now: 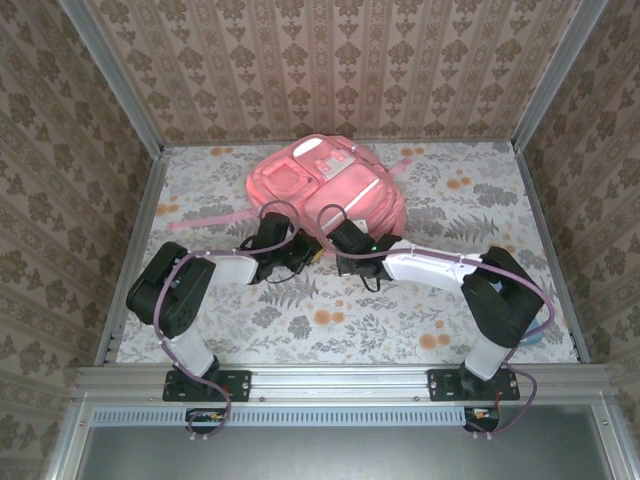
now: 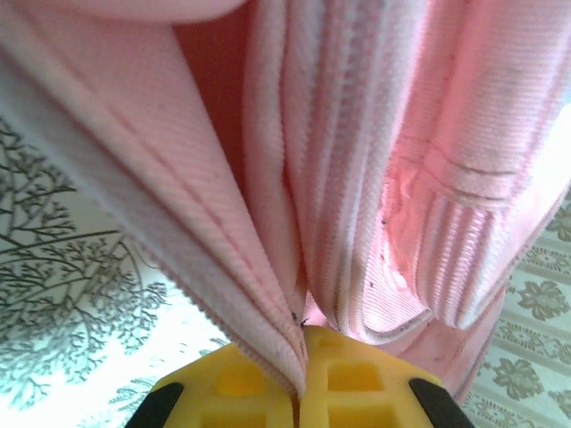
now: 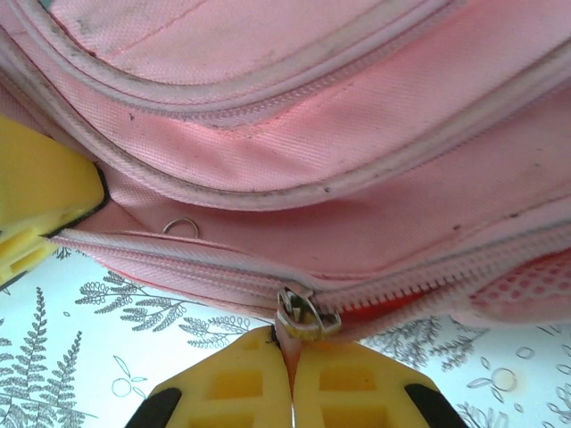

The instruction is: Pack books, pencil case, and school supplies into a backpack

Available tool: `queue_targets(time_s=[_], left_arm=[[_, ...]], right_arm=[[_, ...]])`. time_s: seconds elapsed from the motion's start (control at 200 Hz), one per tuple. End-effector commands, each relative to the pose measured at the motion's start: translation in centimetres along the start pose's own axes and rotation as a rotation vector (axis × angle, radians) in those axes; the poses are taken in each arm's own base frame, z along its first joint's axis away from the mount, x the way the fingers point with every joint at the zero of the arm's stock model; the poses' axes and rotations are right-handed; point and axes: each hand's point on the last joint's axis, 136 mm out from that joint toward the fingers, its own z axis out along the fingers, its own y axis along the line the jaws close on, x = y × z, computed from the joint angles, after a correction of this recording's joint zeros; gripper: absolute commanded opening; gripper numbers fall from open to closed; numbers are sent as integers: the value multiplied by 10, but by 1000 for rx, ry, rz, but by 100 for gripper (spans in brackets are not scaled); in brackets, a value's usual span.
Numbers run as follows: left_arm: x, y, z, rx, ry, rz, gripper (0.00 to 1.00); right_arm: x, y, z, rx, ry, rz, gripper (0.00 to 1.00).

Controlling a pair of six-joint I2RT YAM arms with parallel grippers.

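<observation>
Lying flat at the far middle of the flowered worktop point(image 1: 420, 300) - the pink backpack point(image 1: 325, 190), front pockets facing up, one pink strap trailing off to the left. Both arms bent inward to its near edge, close beside each other there.

Left tool point(image 2: 299, 349): pressed together, pinching a fold of the backpack's zip-edged fabric between yellow fingers point(image 2: 357, 383). Above the pinch, a narrow dark-red gap point(image 2: 210, 80) between two pink folds, too tight to show any contents.

Right tool point(image 3: 290, 352): likewise pressed together, pinching the tab that hangs from the metal zip slider point(image 3: 303, 314), the slider itself sitting just above the fingertips. To the right of the slider, zip teeth parted over a thin slit of orange-red lining point(image 3: 379, 314) - nothing more of the inside to be made out. To its left, zip teeth meshed. Just above that zip line, a small wire ring point(image 3: 181, 227) against the fabric.
</observation>
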Motion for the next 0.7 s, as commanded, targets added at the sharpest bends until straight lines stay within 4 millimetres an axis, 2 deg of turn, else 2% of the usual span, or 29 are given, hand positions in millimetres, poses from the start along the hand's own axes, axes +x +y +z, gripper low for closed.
queue_targets(time_s=[0.0,0.14,0.265,0.325,0.345,0.465,0.56,0.69], left_arm=[[-27,34,-19,-126,-102,2,1],[-34,36,-32,-145,-126,21,0],[-37,36,-39,-150,-135,36,0],[-37,35,-41,-151,-132,48,0],[-46,38,-46,-154,-153,35,0],[-57,43,-56,-172,-172,39,0],[-66,45,-68,-183,-184,55,0],[-78,43,-81,-197,-197,78,0]], right_arm=[[-3,-86,-20,281,-19,34,4],[-5,-121,-23,327,10,97,4],[-13,-123,-25,287,26,113,6],[-14,-119,-24,260,43,118,8],[-15,-117,-25,250,46,120,9],[-16,-90,-23,101,88,93,19],[-16,-67,-24,-15,111,51,18],[-22,-55,-27,-23,105,-21,17]])
